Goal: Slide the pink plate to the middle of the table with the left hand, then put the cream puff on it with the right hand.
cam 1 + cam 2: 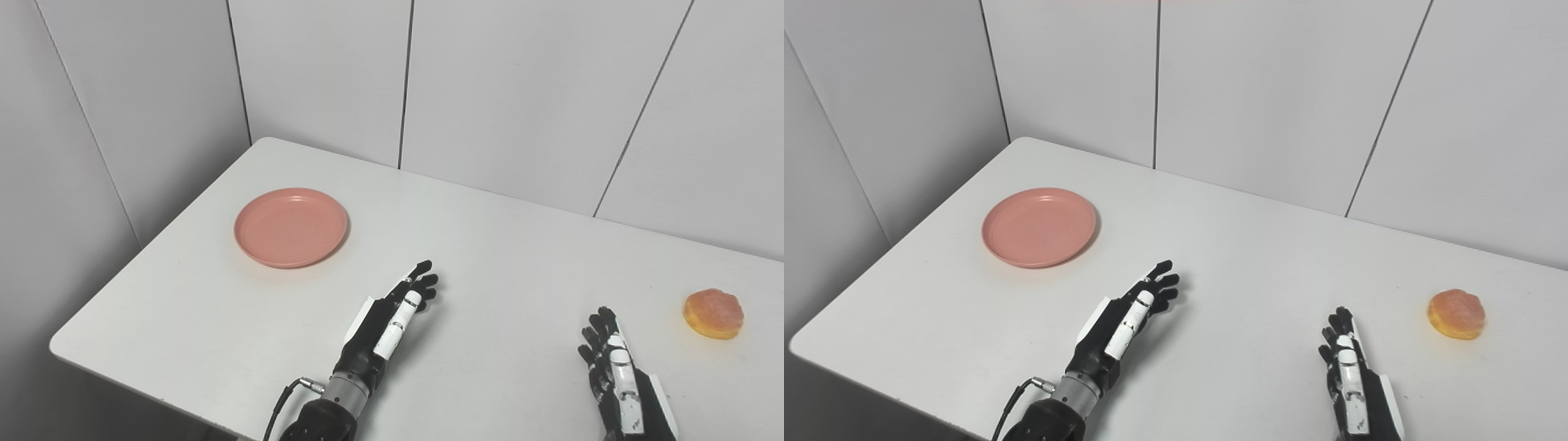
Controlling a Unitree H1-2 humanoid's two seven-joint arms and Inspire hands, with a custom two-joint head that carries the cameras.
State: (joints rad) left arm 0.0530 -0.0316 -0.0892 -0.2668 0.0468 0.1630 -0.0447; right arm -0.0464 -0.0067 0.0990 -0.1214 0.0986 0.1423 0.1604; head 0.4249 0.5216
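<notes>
A white table (490,245) stands in a corner of pale panelled walls (318,67), its far edge running along the panels and its rounded left corner jutting over the floor. The pink plate (291,227) lies empty on the left part of the tabletop, near the left edge and apart from both hands. The cream puff (713,313) sits far to the right, close to the frame's right border, with bare surface all round it. The left hand (392,321) reaches in from the bottom edge over the table's near middle, fingers extended and slightly spread, holding nothing, its tips pointing up and to the right of the plate. A cable (285,398) loops at its wrist just past the table's near edge. The right hand (615,373) rises from the lower right, fingers straight and apart, empty, to the left of the cream puff and not touching it. A broad stretch of bare white surface separates the two hands and lies between plate and pastry.
</notes>
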